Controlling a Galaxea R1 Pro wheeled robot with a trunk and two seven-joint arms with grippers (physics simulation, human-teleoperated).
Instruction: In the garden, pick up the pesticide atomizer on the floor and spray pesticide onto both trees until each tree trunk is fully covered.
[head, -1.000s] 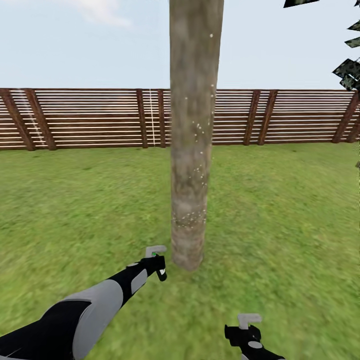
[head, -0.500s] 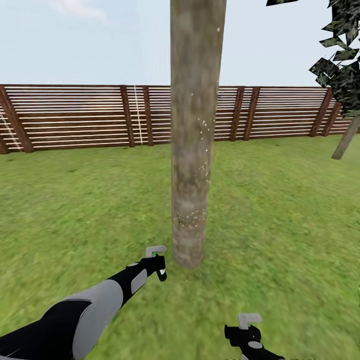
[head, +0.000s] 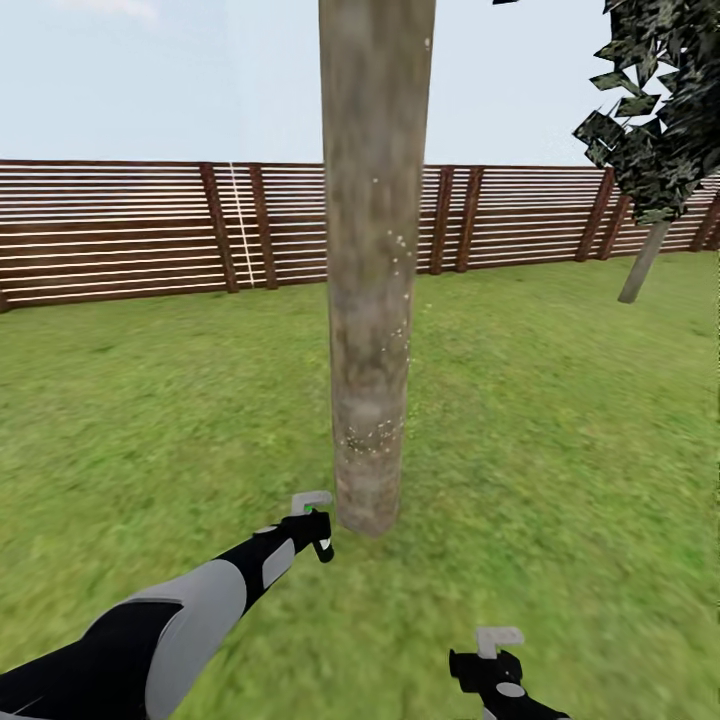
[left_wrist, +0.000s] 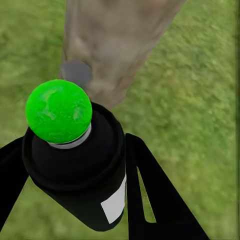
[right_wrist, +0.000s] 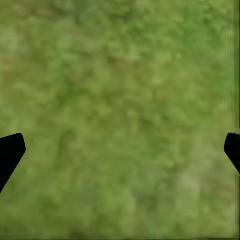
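A thick grey-brown tree trunk (head: 372, 300) stands on the lawn straight ahead, dotted with tiny white specks that are densest low down. My left gripper (head: 315, 535) sits just left of the trunk's base, shut on the pesticide atomizer (head: 322, 545). In the left wrist view the atomizer (left_wrist: 75, 150) is a black bottle with a green ball on top and a whitish label. It is held between both fingers and faces the tree trunk (left_wrist: 115, 45) close by. My right gripper (head: 497, 665) hangs low over the grass, and its fingertips stand wide apart in the right wrist view (right_wrist: 120, 150).
A brown slatted fence (head: 130, 235) runs across the back of the lawn. Another tree with a thin leaning trunk (head: 640, 262) and dark leaves (head: 660, 100) stands at the far right. Grass (head: 560, 420) surrounds the trunk on all sides.
The whole view has turned: the fence slid left and the tree at the far right came further into view. Both arms keep their places in the picture.
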